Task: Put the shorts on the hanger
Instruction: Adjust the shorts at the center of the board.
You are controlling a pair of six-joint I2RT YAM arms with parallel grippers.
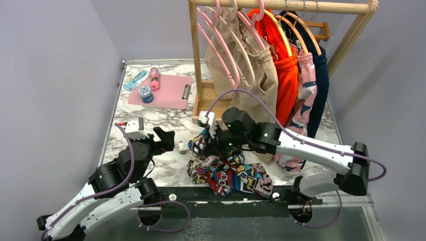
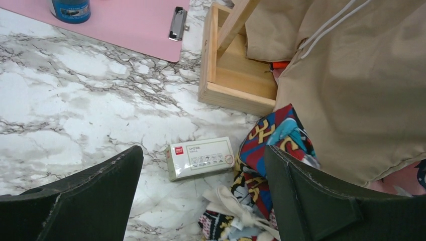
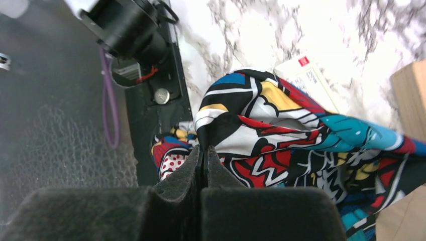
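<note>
The comic-print shorts (image 1: 231, 175) lie bunched on the marble table near its front edge, with one part pulled up toward my right gripper (image 1: 215, 142). In the right wrist view that gripper (image 3: 203, 149) is shut, and the shorts (image 3: 281, 135) are pinched at its tips. My left gripper (image 1: 168, 142) hovers to the left of the shorts, open and holding nothing. From the left wrist, the gripper (image 2: 203, 150) frames a small white box (image 2: 201, 158) and the edge of the shorts (image 2: 274, 135), whose white drawstring shows. I can make out hangers on the wooden rack behind the shorts.
A wooden clothes rack (image 1: 206, 100) stands behind the shorts, hung with pink hangers, plain beige shorts (image 1: 251, 75), an orange garment (image 1: 286, 75) and others. A pink clipboard (image 1: 161, 90) with a blue jar (image 1: 145, 94) lies at the back left. The small white box (image 1: 183, 146) sits between the grippers.
</note>
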